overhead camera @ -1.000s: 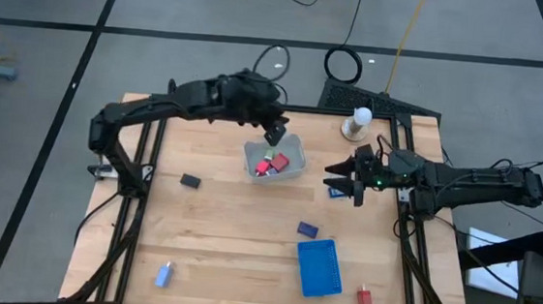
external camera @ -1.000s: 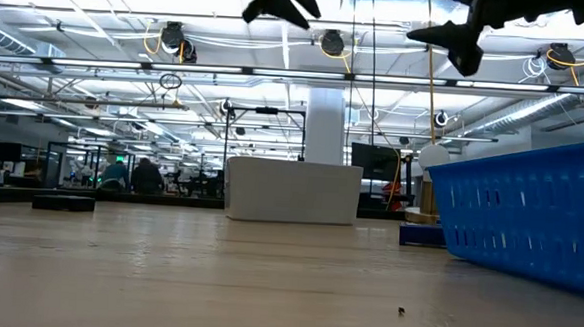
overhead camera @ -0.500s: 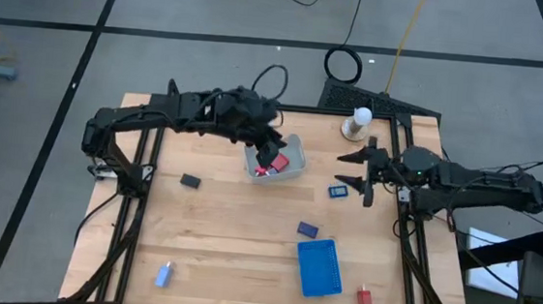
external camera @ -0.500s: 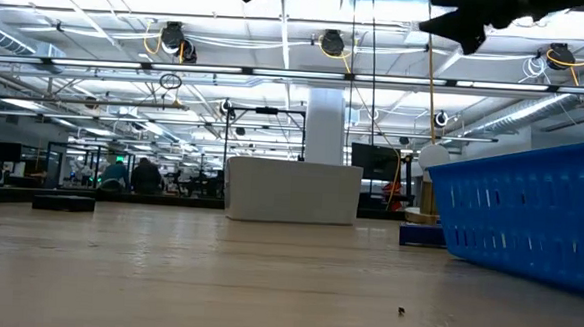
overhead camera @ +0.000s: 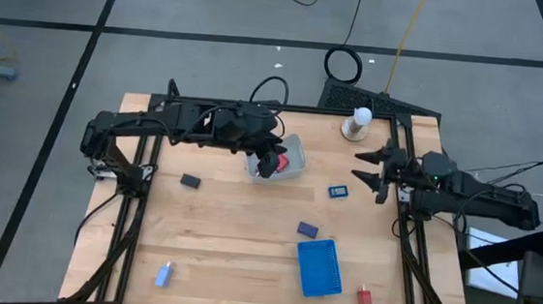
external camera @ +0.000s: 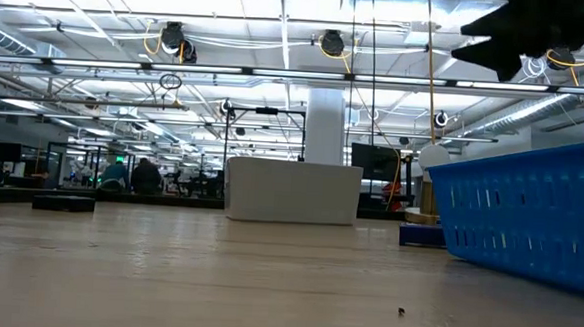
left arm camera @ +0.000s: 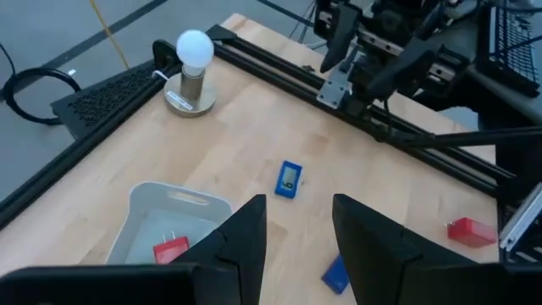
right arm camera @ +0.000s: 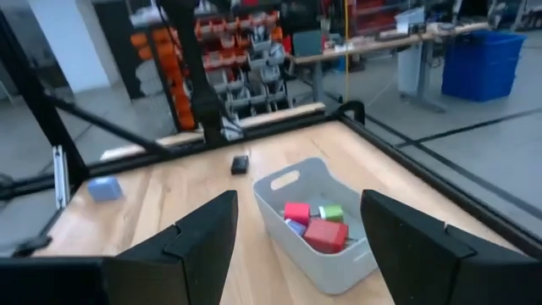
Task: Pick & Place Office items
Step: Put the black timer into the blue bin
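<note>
Taking the pale bin (overhead camera: 285,160) as landmark: the left gripper (overhead camera: 269,163) hovers over its left side, fingers parted and empty. Red, green and blue office items (right arm camera: 310,223) lie inside. Right of it, beyond a blue clip (overhead camera: 337,190), the right gripper (overhead camera: 375,168) hangs released.

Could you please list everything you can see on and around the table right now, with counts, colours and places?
Bin: one, pale translucent, far centre of table.
Items in bin: at least three, red and green.
Tray: one, bright blue, near right.
Black item: one, left of bin.
Blue item with pale face: one, right of bin.
Dark blue item: one, just beyond tray.
Light blue item: one, near left.
Red item: one, near right corner.
White bulb on stand: one, far right.
Left end effector: over bin, open.
Right end effector: right edge, open.
</note>
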Tool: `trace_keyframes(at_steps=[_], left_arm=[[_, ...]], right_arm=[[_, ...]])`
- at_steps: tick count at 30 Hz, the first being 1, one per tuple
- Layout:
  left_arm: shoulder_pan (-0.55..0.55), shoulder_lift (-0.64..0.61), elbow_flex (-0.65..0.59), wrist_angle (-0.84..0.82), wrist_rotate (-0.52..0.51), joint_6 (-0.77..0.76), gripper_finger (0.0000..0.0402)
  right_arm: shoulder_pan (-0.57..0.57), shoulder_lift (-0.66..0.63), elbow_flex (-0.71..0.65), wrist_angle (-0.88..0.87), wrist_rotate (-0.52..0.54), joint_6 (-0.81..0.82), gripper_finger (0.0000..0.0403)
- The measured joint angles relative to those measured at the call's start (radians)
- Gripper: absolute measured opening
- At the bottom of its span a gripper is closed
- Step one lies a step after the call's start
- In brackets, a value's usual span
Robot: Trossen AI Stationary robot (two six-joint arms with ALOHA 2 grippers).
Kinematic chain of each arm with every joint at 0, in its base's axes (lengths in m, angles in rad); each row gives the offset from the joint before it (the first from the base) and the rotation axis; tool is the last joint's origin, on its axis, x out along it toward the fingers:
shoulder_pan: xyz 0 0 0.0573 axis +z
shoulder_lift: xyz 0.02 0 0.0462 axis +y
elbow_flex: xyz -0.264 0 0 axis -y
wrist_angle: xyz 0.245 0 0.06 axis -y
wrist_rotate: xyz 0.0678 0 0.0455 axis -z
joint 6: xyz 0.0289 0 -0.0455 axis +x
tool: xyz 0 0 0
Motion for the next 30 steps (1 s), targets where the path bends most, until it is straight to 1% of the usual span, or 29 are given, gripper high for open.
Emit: trace_keyframes(at_steps=[7,11,13,17,20,21,24,30], left_arm=[[-0.015,0.000,0.000,-0.001,0.019,0.053,0.0136],[-0.008,-0.001,-0.022,0.000,0.019,0.096,0.0136],[0.000,-0.013,-0.059,0.003,0.019,0.094,0.0136],[0.010,-0.041,-0.184,0.101,0.056,0.056,0.0136],[0.009,-0.058,-0.272,0.240,0.090,0.015,0.0136],[0.009,-0.066,-0.296,0.261,0.095,0.001,0.0136],[0.009,-0.075,-0.312,0.339,0.125,-0.006,0.0136],[0.009,-0.080,-0.312,0.335,0.189,0.037,0.0136]], right_arm=[[-0.001,-0.125,-0.121,0.146,0.003,0.024,0.0242],[-0.001,-0.176,-0.165,0.152,0.003,0.028,0.0242],[-0.001,-0.192,-0.184,0.151,0.004,0.028,0.0242],[-0.001,-0.210,-0.211,0.159,0.004,0.023,0.0242],[-0.001,-0.210,-0.221,0.170,0.003,0.021,0.0242],[-0.001,-0.207,-0.226,0.182,0.003,0.021,0.0242],[-0.001,-0.203,-0.242,0.216,0.002,0.020,0.0242],[-0.001,-0.194,-0.301,0.291,0.000,0.020,0.0242]])
